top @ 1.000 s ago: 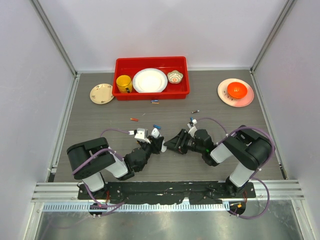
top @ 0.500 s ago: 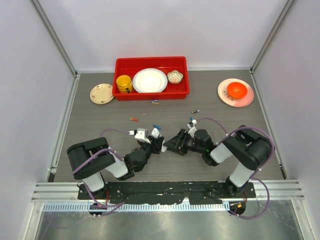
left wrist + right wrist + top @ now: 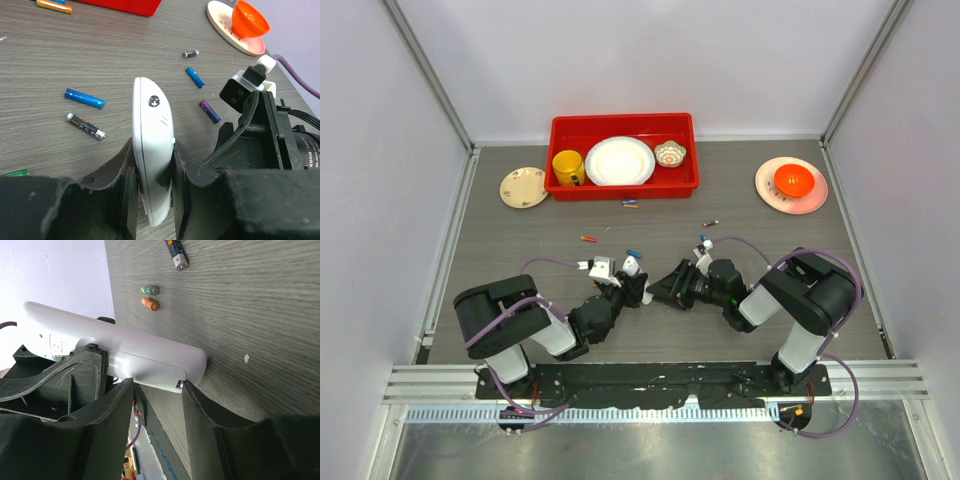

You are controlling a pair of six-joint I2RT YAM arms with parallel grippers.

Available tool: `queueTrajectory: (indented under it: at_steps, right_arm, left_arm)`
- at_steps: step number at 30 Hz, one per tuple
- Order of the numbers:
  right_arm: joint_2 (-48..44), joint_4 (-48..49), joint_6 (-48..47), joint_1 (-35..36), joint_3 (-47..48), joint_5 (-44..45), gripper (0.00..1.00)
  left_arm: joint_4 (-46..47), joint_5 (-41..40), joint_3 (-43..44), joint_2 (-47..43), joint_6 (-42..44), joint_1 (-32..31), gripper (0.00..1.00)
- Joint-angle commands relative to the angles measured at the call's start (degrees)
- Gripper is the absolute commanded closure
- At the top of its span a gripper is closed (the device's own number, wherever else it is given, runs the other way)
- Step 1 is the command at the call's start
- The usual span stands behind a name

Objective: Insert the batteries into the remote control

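Note:
The remote control (image 3: 152, 130), a slim white bar, stands on edge between the pads of my left gripper (image 3: 154, 147), which is shut on it. In the top view the left gripper (image 3: 632, 290) and the right gripper (image 3: 662, 286) meet at the table's near middle around the remote control (image 3: 630, 267). My right gripper (image 3: 156, 384) is open, and both fingertips rest against the remote control (image 3: 125, 347) at the ends of its back cover panel. Batteries lie loose on the table: a blue one (image 3: 84, 98), a black one (image 3: 86, 125), a purple one (image 3: 210, 111), a green one (image 3: 149, 289) and an orange one (image 3: 150, 304).
A red bin (image 3: 620, 119) at the back holds a yellow mug, a white plate and a small bowl. A patterned plate (image 3: 524, 186) lies to its left. A pink plate (image 3: 770, 190) with an orange bowl (image 3: 794, 179) sits at the back right. More batteries (image 3: 630, 203) lie before the bin.
The right arm's elbow has shifted slightly to the left. Both grippers and the remote control stay where they were.

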Motion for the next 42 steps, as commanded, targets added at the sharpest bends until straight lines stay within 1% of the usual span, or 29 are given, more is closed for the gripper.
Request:
queueTrajectory:
  at_steps: [1, 6, 11, 22, 42]
  right_arm:
    - [0.07, 4.54, 0.83, 0.28, 1.30, -0.23, 0.53]
    - [-0.02, 5.15, 0.74, 0.37, 1.04, 0.65, 0.61]
    - [-0.89, 5.42, 0.74, 0.28, 0.60, 1.18, 0.64]
    - [-5.99, -2.31, -3.12, 0.37, 0.69, 2.32, 0.66]
    - [-8.19, -7.15, -5.94, -0.16, 0.07, 3.90, 0.66]
  left_arm:
    - [11.43, 0.17, 0.24, 1.06, 0.19, -0.26, 1.00]
    - [11.43, 0.69, 0.24, 1.24, -0.34, -0.35, 1.00]
    - [11.43, 0.61, 0.06, 1.07, 0.10, -0.26, 1.00]
    - [11.43, -0.36, -0.20, 1.15, 1.86, -0.43, 1.00]
    - [11.43, -0.54, -0.73, 0.28, 1.68, -0.52, 1.00]
